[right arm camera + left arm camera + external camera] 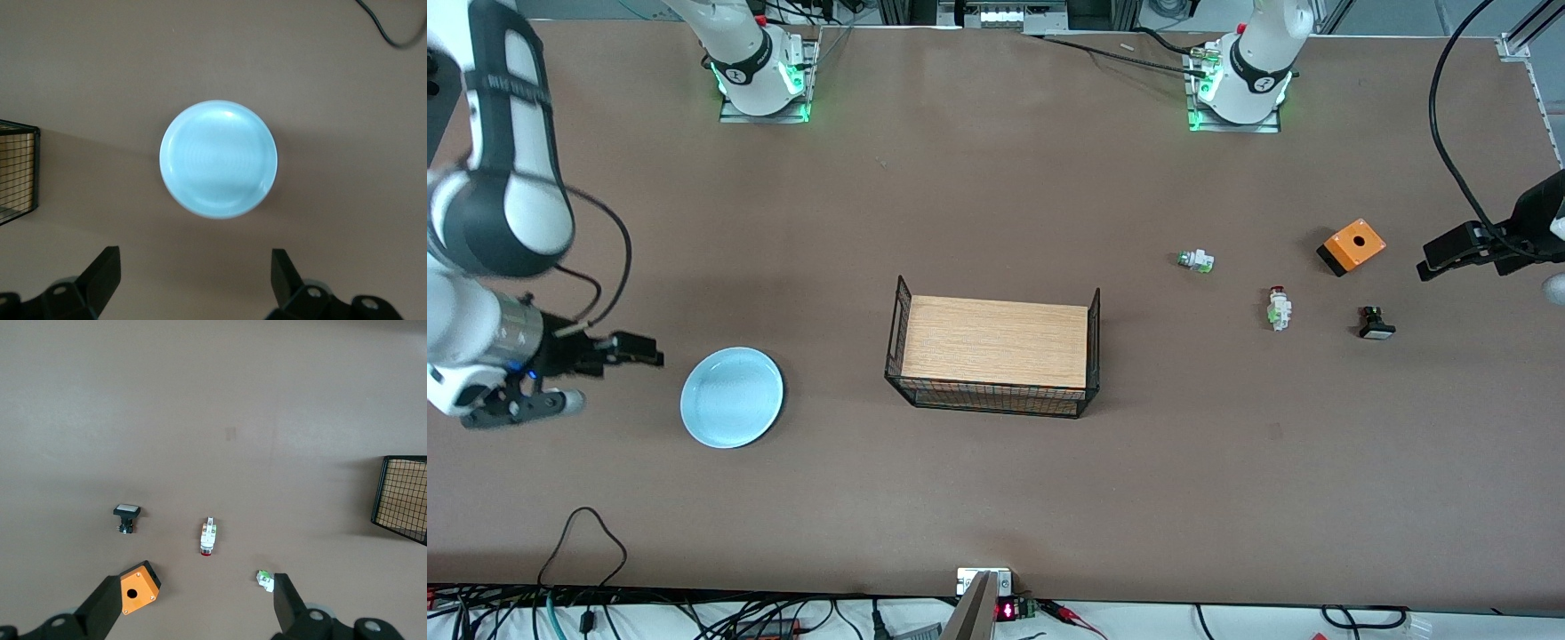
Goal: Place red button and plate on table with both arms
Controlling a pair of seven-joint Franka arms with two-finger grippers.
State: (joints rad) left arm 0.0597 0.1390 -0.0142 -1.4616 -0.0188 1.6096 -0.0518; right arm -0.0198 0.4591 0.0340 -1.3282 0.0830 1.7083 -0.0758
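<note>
Fingers of left gripper spread wide, empty; right gripper same. Red button center-right of front view, plate lower left, both on table. Button likely light, slippery: pinch white body. Plate rigid, breakable: grip rim.

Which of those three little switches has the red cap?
The red button, the middle one: between the green-capped piece and the black piece with a white cap.

A wood-topped black wire rack stands at frame centre; right of centre lie an orange box, a green-capped switch and a black, white-capped piece.
</note>
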